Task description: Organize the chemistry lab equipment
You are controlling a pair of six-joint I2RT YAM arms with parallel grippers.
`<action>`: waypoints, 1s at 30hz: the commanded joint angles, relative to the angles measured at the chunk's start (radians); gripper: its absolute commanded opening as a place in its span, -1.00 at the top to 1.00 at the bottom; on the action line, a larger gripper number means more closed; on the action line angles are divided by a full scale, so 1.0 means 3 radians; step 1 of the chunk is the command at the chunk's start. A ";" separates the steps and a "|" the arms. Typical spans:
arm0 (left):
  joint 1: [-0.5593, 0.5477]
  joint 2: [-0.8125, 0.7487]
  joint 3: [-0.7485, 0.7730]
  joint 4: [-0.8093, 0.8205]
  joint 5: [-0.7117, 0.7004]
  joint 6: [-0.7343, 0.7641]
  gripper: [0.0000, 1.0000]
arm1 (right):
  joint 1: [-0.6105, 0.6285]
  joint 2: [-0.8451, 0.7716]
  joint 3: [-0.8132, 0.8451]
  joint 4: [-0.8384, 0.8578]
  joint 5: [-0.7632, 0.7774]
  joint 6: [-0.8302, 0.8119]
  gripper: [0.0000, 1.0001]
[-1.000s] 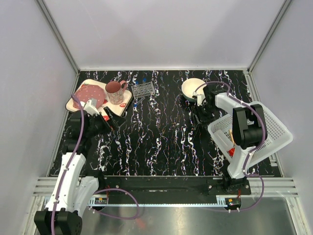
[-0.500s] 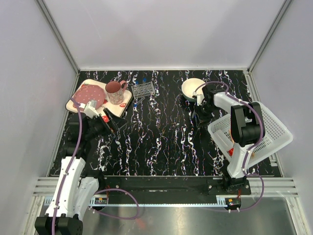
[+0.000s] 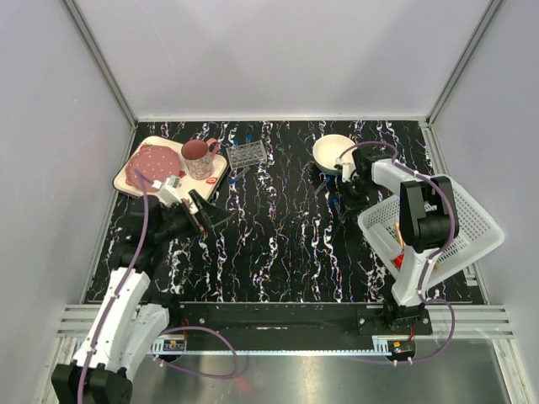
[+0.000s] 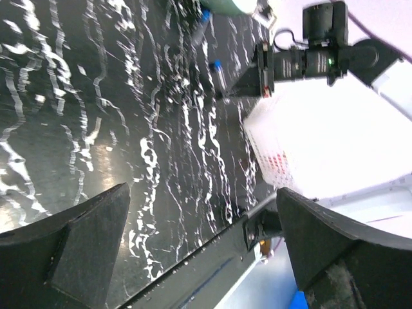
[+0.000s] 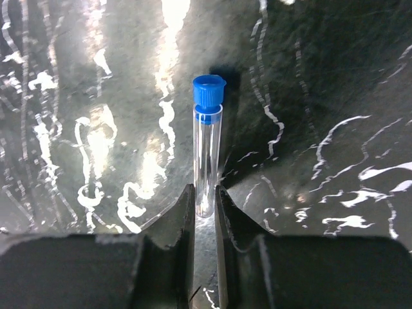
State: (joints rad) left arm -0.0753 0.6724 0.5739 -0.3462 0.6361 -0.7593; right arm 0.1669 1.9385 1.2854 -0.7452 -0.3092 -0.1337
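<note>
A thin clear tube with a blue cap (image 5: pixel 207 148) points away from my right gripper (image 5: pixel 206 196), whose jaws are shut on its rounded bottom end, low over the black marbled table. The left wrist view shows the same tube (image 4: pixel 219 77) at the right gripper's tip and a second blue-capped tube (image 4: pixel 201 26) lying beyond it. My right gripper (image 3: pixel 338 195) sits just in front of the cream bowl (image 3: pixel 331 150). Over the table's left side my left gripper (image 3: pixel 208 215) stands wide open with nothing in it, its fingers (image 4: pixel 96 225) framing bare tabletop.
A small tube rack (image 3: pixel 247 154) stands at the back, next to a pink mug (image 3: pixel 198 156) and a dotted plate (image 3: pixel 152 162) on a tray. A white mesh basket (image 3: pixel 446 223) at the right holds a red-tipped piece (image 3: pixel 397 261) and a tan stick (image 3: pixel 396 238).
My right gripper's jaws have closed onto the blue-capped tube. My left gripper has swung right, toward the middle of the table, still open.
</note>
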 commanded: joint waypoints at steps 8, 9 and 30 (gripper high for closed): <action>-0.1409 0.0780 0.0219 0.0969 -0.0448 -0.0567 -0.98 | -0.0009 -0.0826 -0.0214 0.0065 -0.1146 -0.0193 0.81; -0.1482 0.0897 0.0255 0.1117 -0.0484 -0.0654 -0.98 | -0.0004 -0.0877 -0.0245 0.0065 -0.1234 -0.0244 0.81; -0.2346 0.2539 0.1625 0.1001 -0.0499 -0.0578 -0.87 | 0.0502 -0.2565 -0.1012 -0.0098 -0.2012 -0.1426 0.75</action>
State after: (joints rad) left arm -0.7521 1.4055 0.9871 -0.0063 0.5091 -0.9775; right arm 0.3141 1.2022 1.0092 -0.7837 -0.8944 -0.5026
